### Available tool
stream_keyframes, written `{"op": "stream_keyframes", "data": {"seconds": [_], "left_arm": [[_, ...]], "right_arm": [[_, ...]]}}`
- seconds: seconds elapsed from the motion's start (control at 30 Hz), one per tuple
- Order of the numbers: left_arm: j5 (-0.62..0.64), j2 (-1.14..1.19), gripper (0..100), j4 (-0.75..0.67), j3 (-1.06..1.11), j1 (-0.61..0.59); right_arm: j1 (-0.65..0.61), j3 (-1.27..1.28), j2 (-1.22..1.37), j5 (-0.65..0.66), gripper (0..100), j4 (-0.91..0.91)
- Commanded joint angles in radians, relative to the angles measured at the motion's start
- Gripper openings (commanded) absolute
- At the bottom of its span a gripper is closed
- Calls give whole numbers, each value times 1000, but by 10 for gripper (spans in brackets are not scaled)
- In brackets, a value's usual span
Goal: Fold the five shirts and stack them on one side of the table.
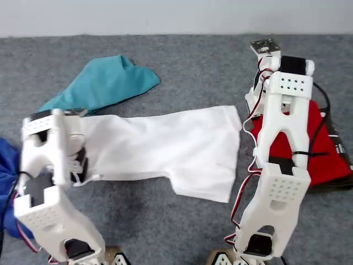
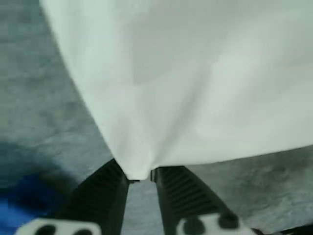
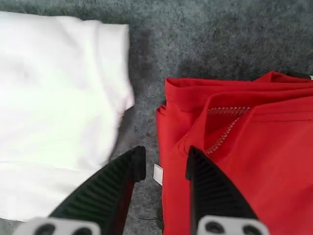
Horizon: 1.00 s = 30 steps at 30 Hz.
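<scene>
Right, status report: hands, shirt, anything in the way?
Left hand shut on white shirt corner. Right hand open, beside red shirt. Teal shirt farther back, not blocking.

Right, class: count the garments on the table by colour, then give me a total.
white shirt: 1
teal shirt: 1
blue shirt: 1
red shirt: 1
Total: 4; the black layer under the red one could be a fifth.

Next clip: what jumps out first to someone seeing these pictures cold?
A white cloth shirt lies spread across the grey table's middle, one corner pinched by the left gripper. A folded red cloth shirt sits at the right side, the right gripper open over its edge. A crumpled teal cloth shirt lies far left.
</scene>
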Motion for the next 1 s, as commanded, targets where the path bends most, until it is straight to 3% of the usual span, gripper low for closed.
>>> {"op": "stream_keyframes", "data": {"seconds": [0.0,0.3,0.5,0.6,0.8,0.97], "left_arm": [[-75,-40,13,0,-31,-84],[-75,-38,17,5,-31,-144],[15,-48,154,35,-36,-144],[28,-48,160,43,-39,-143],[28,-49,160,216,-228,-180],[29,-49,160,213,-375,-281]], "right_arm": [[7,-40,-81,11,151,24],[7,-40,-81,9,154,27],[4,-25,-165,11,154,48],[5,32,-248,11,154,48],[1,120,-369,12,154,45],[1,120,-369,8,154,36]]}}
